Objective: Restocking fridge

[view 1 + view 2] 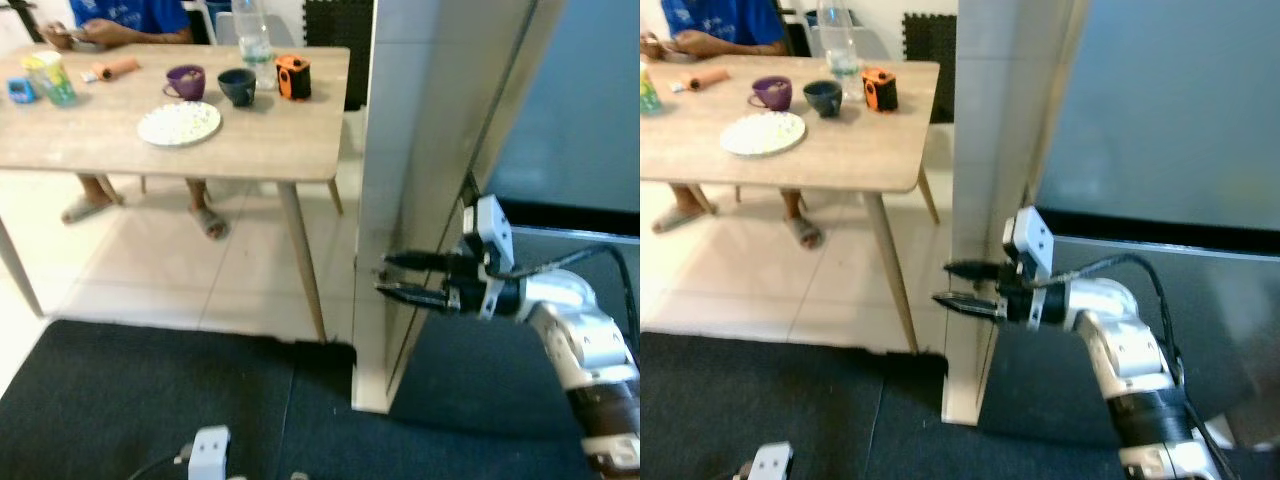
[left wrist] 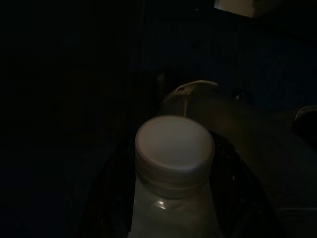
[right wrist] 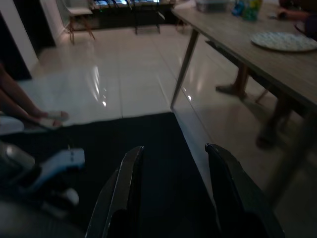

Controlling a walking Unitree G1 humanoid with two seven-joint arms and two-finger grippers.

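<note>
The right gripper point(image 1: 958, 285) is stretched out to the left in front of the fridge door point(image 1: 1160, 110), with its two black fingers set a little apart and nothing between them. The tips are in free air in front of the fridge, probably because the door must be pulled open before anything can go inside; no finger is hooked behind the door edge. In the left wrist view, which is very dark, a plastic bottle point(image 2: 174, 198) with a white cap point(image 2: 174, 148) stands upright between the black fingers of the left gripper point(image 2: 173, 218), so this arm appears to hold the bottle low at the robot's side, ready for later. This bottle is, in my judgement, the thing to restock, and it is not yet in the fridge. On the left stands a wooden table point(image 1: 250, 150) with a white plate point(image 1: 178, 124), a purple cup point(image 1: 186, 81), a dark cup point(image 1: 237, 86), an orange object point(image 1: 293, 76) and a clear bottle point(image 1: 252, 40) at the far side; a person point(image 1: 125, 20) sits behind it. A dark mat point(image 1: 150, 390) covers the near floor. The door looks closed, so the task seems at its beginning.
</note>
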